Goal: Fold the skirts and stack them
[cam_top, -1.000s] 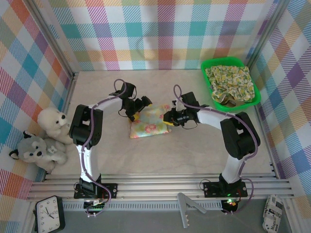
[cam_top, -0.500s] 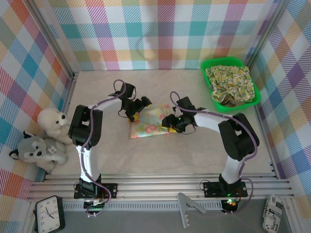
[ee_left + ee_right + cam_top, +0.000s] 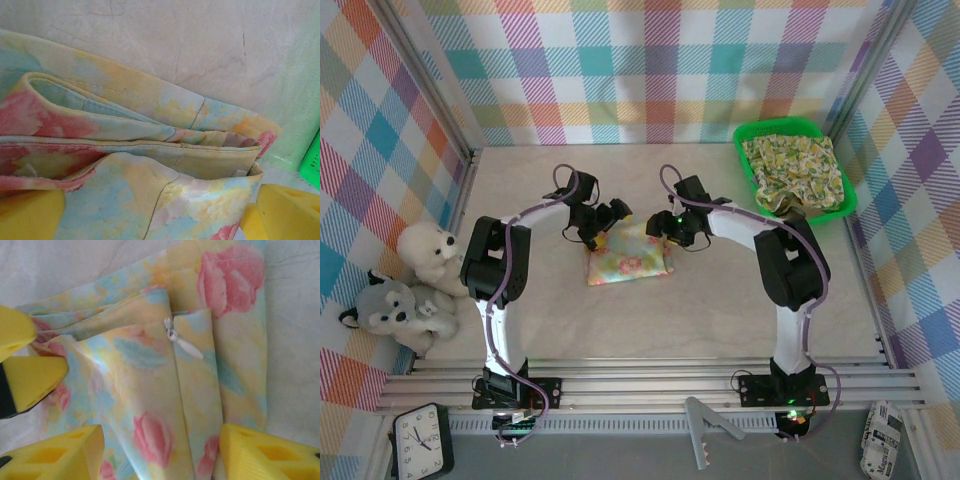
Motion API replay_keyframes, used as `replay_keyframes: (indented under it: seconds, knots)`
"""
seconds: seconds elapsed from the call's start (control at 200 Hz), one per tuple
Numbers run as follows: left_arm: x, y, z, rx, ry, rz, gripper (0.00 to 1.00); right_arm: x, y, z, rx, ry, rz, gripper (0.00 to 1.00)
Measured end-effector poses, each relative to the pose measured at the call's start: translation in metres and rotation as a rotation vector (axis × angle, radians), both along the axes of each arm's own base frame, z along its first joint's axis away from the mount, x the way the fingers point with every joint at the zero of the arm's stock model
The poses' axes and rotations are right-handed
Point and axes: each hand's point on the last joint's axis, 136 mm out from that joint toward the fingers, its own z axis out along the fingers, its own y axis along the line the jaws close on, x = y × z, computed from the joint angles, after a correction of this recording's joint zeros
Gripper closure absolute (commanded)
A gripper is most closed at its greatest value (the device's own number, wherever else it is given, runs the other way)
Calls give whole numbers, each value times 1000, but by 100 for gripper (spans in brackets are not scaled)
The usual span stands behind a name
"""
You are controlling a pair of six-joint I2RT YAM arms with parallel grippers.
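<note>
Centre frame in the top view, the pale yellow-pink floral skirt (image 3: 628, 252) lies folded into a small rectangle on the worktop (image 3: 720, 300). The left end effector (image 3: 610, 222) is spread wide at its upper-left corner and the right end effector (image 3: 662, 230) is part open over its upper-right edge, neither holding cloth. This fold looks done. The next move likely calls for closing the right end effector on the folded skirt's upper-right edge to adjust it, while in the green tray (image 3: 775, 123) at upper right the yellow-green floral skirt (image 3: 795, 170) lies crumpled.
</note>
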Motion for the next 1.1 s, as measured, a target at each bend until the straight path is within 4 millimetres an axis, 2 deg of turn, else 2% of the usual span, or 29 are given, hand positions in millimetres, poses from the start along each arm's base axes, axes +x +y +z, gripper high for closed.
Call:
replay_keyframes:
  seconds: [0.065,0.255,0.33,0.385,0.495,0.565,0.765,0.87,0.905,0.99,1.1]
  knots:
    - [0,0,0,0,0,0,0,4,3,-6,-7,7,15,44]
    - [0,0,0,0,0,-1,0,5,10,-7,11,-7,72,88]
    - [0,0,0,1,-1,-2,0,6,13,1,19,-47,106,97]
    - [0,0,0,1,-1,-2,0,7,14,11,24,-83,129,99]
    - [0,1,0,1,-1,-1,0,9,19,32,34,-169,177,100]
    - [1,3,0,2,-4,0,0,11,20,33,20,-198,188,100]
    - [3,10,0,13,-9,2,0,29,14,-7,-82,-137,149,92]
    - [3,13,0,12,-11,2,0,28,11,-21,-109,-106,141,90]
    - [3,13,1,14,-13,0,0,28,11,-21,-116,-101,141,86]
    - [-1,17,2,35,-12,-11,0,29,10,-14,-130,-101,147,65]
    - [-10,28,3,63,19,-23,0,31,4,-7,-156,-88,149,57]
